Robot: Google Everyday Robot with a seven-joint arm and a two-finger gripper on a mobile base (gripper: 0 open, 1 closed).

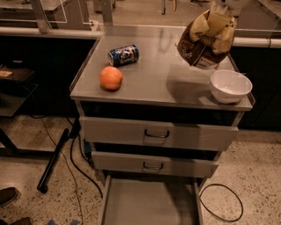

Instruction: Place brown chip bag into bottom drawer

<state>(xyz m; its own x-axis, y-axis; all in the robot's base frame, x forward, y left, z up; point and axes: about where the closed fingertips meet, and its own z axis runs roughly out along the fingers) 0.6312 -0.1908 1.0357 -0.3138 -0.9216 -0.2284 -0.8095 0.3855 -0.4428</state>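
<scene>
The brown chip bag hangs crumpled in the air above the right back part of the cabinet top, just above and left of a white bowl. My gripper is at the top edge of the view, shut on the bag's upper end; most of the gripper is cut off. The bottom drawer is pulled open at the foot of the cabinet, its flat grey floor showing. It lies well below and in front of the bag.
An orange and a blue drink can lie on the cabinet top at the left. The white bowl stands at the right front corner. Two upper drawers are closed. A cable loop and a black pole lie on the floor.
</scene>
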